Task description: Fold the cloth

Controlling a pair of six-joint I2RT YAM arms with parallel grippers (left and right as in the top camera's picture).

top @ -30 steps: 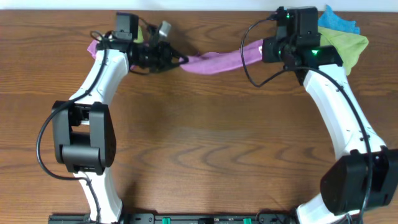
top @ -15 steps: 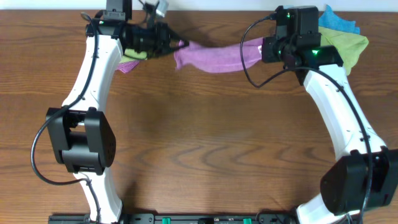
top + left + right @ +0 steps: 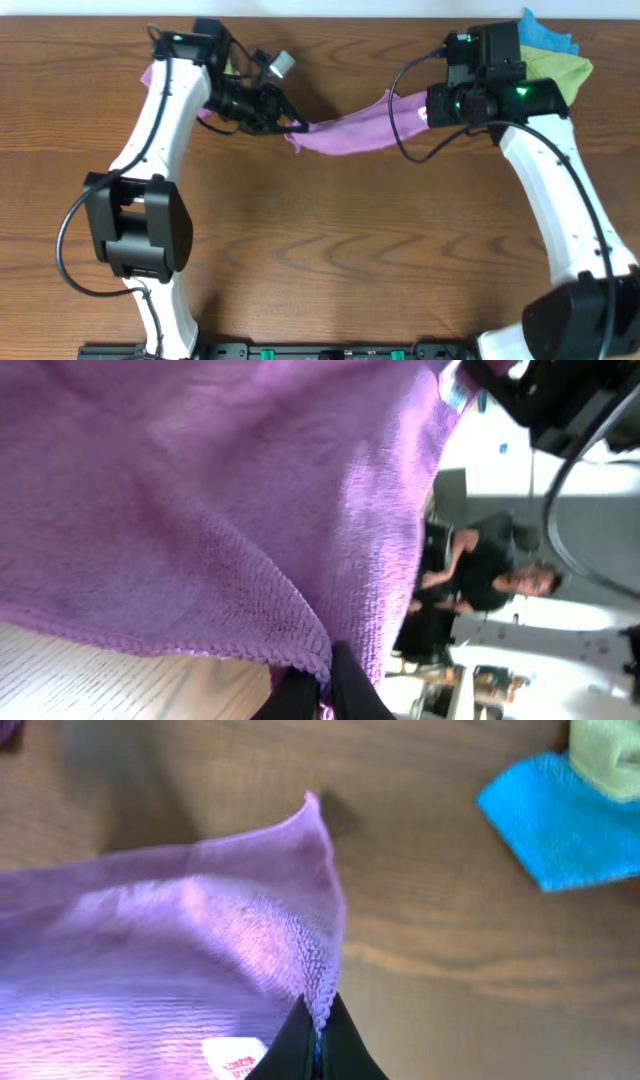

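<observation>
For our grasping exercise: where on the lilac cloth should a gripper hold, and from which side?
A corner of the cloth, at its thin stitched hem, approached from the outer end, as the left gripper and right gripper pinch it now.

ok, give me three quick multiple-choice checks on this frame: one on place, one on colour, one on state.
1. Where in the overhead view is the blue cloth?
A. near the centre
B. far right corner
C. far left corner

2. What colour is the stretched cloth held between the left claw and the right claw?
A. purple
B. green
C. white

3. How is the right claw?
A. open, off the fabric
B. shut on nothing
C. shut on the stretched cloth's edge

Key:
1 B, since the overhead view shows it at the far right corner beside the green cloth.
2 A, since the span between the claws is lilac-purple in all views.
3 C, since the right wrist view shows the fingers pinched on the hem by the white tag.
</observation>
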